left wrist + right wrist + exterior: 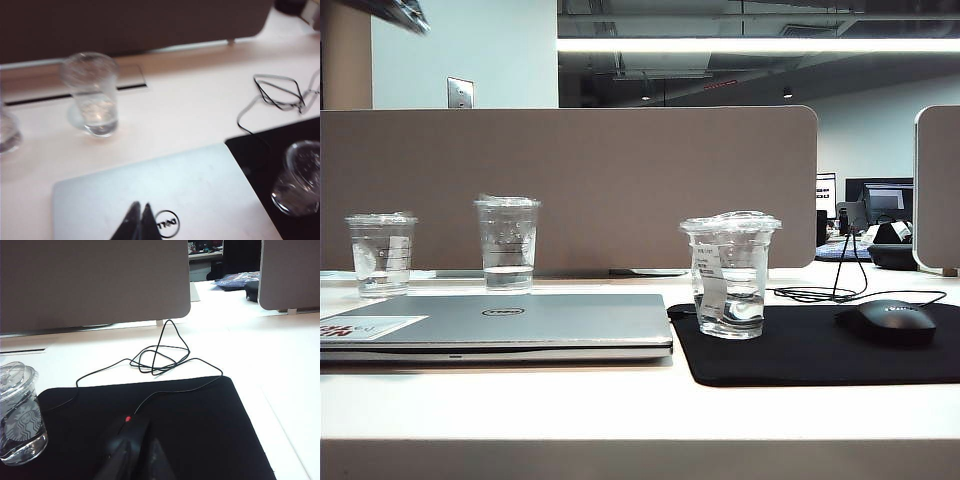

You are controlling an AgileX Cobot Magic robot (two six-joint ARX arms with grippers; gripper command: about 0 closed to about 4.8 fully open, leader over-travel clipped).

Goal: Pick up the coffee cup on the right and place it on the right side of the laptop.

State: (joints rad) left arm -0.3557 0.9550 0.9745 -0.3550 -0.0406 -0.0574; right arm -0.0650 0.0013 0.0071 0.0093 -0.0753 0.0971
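Position of the coffee cup (730, 276): upright on the near-left part of the black mouse pad (820, 350), just beside the right edge of the closed Dell laptop (500, 325). We see a lid on top, a narrow white sticker down its side and a little clear liquid at the bottom. Its long axis is vertical.

We find the left gripper (139, 220) above the laptop lid, next to the round logo. Its two dark fingertips meet at a point with no gap, and nothing is between them. From this gripper the cup (297, 177) lies off past the laptop's edge, well apart.

We find the right gripper (137, 450) held back short of the mouse pad, pointing level toward the black mouse (886, 320) and its cable (160, 357). The fingers appear almost together and empty, though blur leaves the exact gap uncertain. The cup (20, 415) stands off to one side of it, on the mouse pad.

We judge neither gripper has reached the cup. The right arm looks the nearer; a sideways approach with the jaws opened wide enough to span the cup wall would be needed.
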